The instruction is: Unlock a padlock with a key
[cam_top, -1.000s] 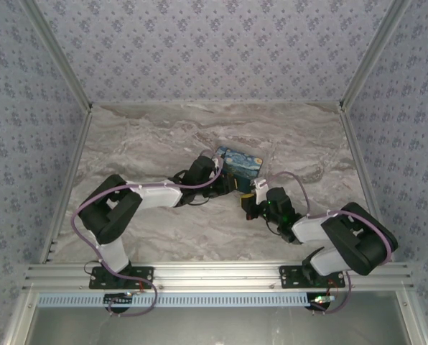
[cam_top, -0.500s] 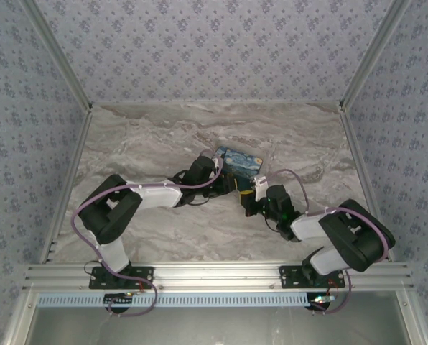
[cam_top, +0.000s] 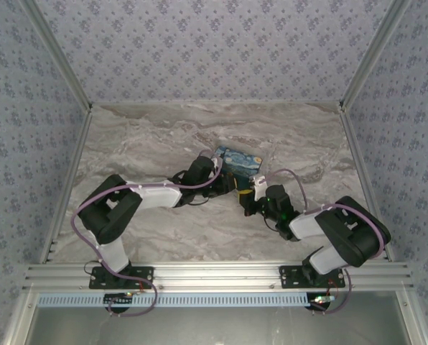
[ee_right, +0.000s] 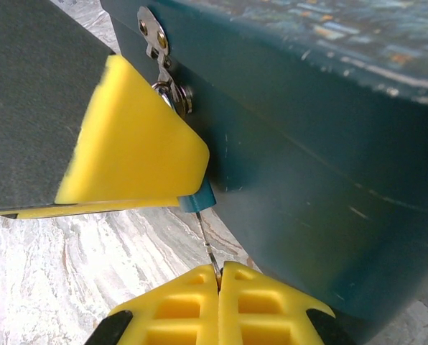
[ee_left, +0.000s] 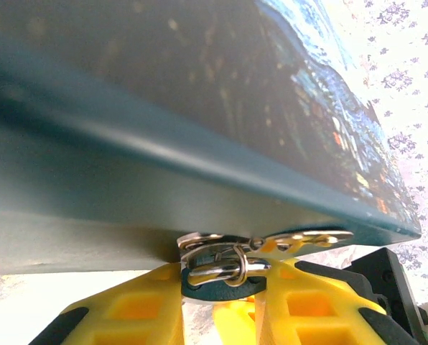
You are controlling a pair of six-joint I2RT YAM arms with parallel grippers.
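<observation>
The padlock (ee_left: 215,288), a teal body with a silvery shackle, hangs from the metal hasp (ee_left: 199,243) of the starry-print box (ee_left: 199,108). My left gripper (ee_left: 225,280) is shut on it, one yellow finger on each side of the body. In the right wrist view the padlock's teal bottom (ee_right: 198,200) pokes out under the left finger (ee_right: 128,144). The thin key (ee_right: 208,248) runs from that bottom down into my right gripper (ee_right: 219,272), which is shut on it. From above, the left gripper (cam_top: 232,185) and right gripper (cam_top: 248,201) meet at the box's near side.
The box (cam_top: 240,162) sits mid-table on the marble top (cam_top: 149,136). Aluminium rails (cam_top: 63,180) and patterned walls bound the table on three sides. Both arms reach inward, with their cables looping beside the wrists.
The right arm's elbow and forearm have shifted slightly to the left while its gripper stays at the padlock. The left arm has not moved.
</observation>
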